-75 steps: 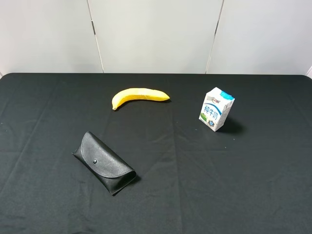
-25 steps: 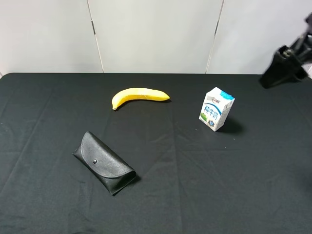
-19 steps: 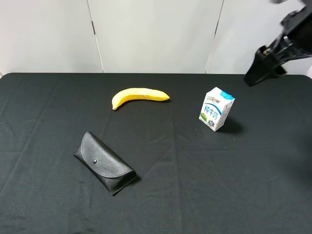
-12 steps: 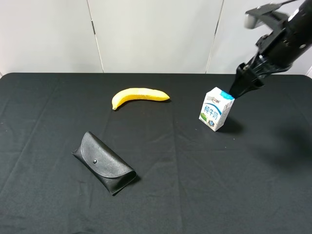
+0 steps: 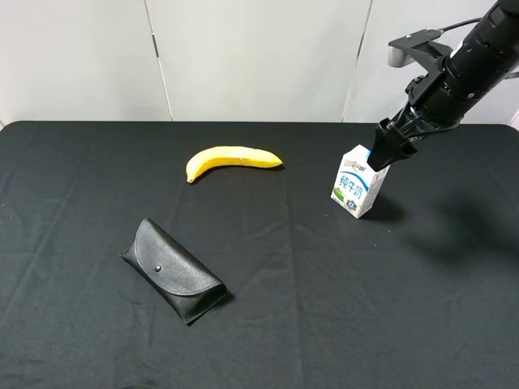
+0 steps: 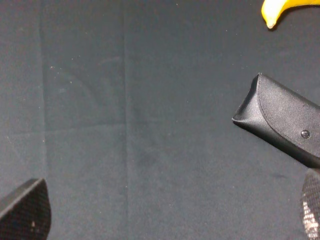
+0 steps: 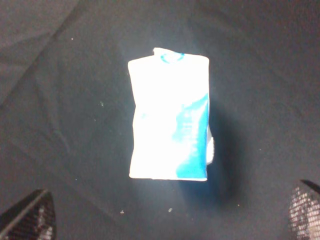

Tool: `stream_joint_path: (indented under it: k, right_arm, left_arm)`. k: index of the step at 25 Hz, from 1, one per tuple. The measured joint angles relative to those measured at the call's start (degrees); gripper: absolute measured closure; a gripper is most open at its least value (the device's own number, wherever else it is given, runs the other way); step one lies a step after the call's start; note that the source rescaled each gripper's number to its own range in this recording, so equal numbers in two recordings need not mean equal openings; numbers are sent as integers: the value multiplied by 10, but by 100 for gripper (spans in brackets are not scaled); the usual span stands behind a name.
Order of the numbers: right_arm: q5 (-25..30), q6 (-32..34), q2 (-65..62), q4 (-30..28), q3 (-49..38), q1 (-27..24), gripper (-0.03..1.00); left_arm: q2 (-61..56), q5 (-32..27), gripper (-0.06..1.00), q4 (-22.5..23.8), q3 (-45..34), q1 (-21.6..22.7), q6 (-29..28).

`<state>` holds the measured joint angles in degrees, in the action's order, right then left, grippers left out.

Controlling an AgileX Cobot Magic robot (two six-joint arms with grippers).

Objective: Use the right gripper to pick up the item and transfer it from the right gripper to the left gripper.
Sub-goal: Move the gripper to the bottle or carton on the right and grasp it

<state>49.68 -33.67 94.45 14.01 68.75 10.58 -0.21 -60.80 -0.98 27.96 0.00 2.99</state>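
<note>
Spread wide, the right gripper (image 5: 382, 154) is seen poised at the top of the milk carton (image 5: 360, 181), on the right side of the black-clothed table (image 5: 340, 324). In the right wrist view its two fingertips (image 7: 27, 217) are set far apart, with the carton framed between them and nothing gripped (whether the carton is touched cannot be told from the high camera, where the tip overlaps the blue top edge). The carton is stood upright on the cloth, its blue characters turned toward the table's front. The left gripper (image 6: 167, 212) is likewise held open and empty; only its fingertips are shown in its own wrist view, and it is not seen from the high camera. The black glasses case (image 6: 282, 125) and the tip of the banana (image 6: 280, 10) are also caught in that view. From above, the banana is laid toward the back, well apart from the carton, and the case nearer the front left.
</note>
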Motion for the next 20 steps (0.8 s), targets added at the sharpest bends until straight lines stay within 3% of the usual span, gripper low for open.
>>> stream_joint_path:
  k: [20]
  right_arm:
    - [-31, 0, 39, 9, 4, 0, -3]
  left_arm:
    - [0, 0, -6, 0, 0, 0, 0]
